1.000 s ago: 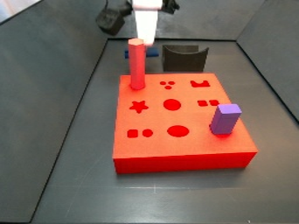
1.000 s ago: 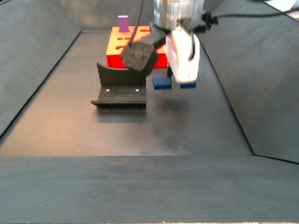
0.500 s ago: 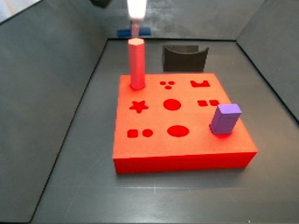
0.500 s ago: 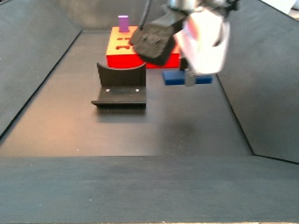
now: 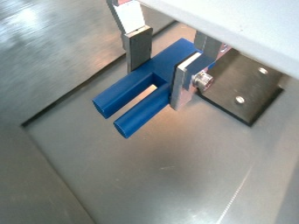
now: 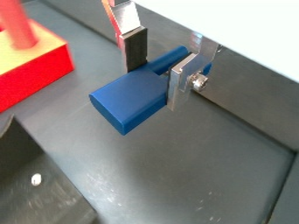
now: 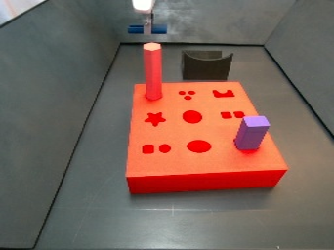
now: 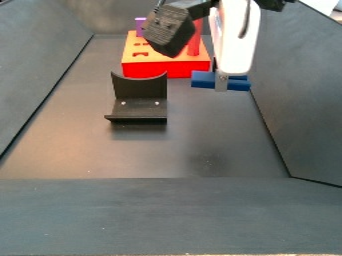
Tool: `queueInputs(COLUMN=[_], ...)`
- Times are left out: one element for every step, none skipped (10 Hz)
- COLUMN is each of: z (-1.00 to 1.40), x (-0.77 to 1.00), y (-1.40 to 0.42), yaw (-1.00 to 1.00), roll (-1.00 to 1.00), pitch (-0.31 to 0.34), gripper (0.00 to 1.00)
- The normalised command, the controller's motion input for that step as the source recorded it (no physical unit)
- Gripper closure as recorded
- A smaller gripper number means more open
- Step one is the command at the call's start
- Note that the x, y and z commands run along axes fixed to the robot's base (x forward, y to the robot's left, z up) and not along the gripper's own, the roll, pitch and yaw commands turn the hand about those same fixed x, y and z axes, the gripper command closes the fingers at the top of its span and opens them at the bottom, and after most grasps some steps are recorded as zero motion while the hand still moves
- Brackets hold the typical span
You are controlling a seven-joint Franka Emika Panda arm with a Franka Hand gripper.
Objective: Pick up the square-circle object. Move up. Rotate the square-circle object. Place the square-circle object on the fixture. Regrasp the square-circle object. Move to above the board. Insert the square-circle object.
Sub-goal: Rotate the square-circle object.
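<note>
Gripper (image 5: 160, 66) clamped on the square-circle object (image 5: 142, 94) — silver fingers pressed against the blue block's two sides in both wrist views, its two legs pointing sideways. In a side view the block (image 8: 218, 80) hangs clear of the floor, beside the fixture (image 8: 136, 97) and near the board (image 8: 160, 66) — touching neither.

Pincer (image 7: 145, 7) at top edge, red board (image 7: 202, 137), fixture (image 7: 206, 64) behind
</note>
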Motion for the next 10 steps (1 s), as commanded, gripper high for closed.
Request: queueInputs(z=[-0.04,-0.04,-0.03,-0.03,-0.03,-0.03,-0.03,-0.03,-0.03,-0.03], x=[0.02,0.02,0.02,0.02,0.02,0.02,0.02,0.02,0.02,0.02], y=[0.01,0.01,0.01,0.01,0.02,0.02,0.02,0.02,0.02,0.02], yaw=[-1.0,-1.0,-1.0,-1.0,-1.0,-1.0,-1.0,-1.0,-1.0,-1.0], roll=[-0.01,-0.01,-0.01,-0.01,-0.01,-0.01,-0.01,-0.01,-0.01,-0.01], pitch=[-0.006,-0.006,-0.007,-0.007,-0.008,-0.008,-0.009,-0.009,-0.01,-0.01], gripper=[1.0,1.0,1.0,1.0,1.0,1.0,1.0,1.0,1.0,1.0])
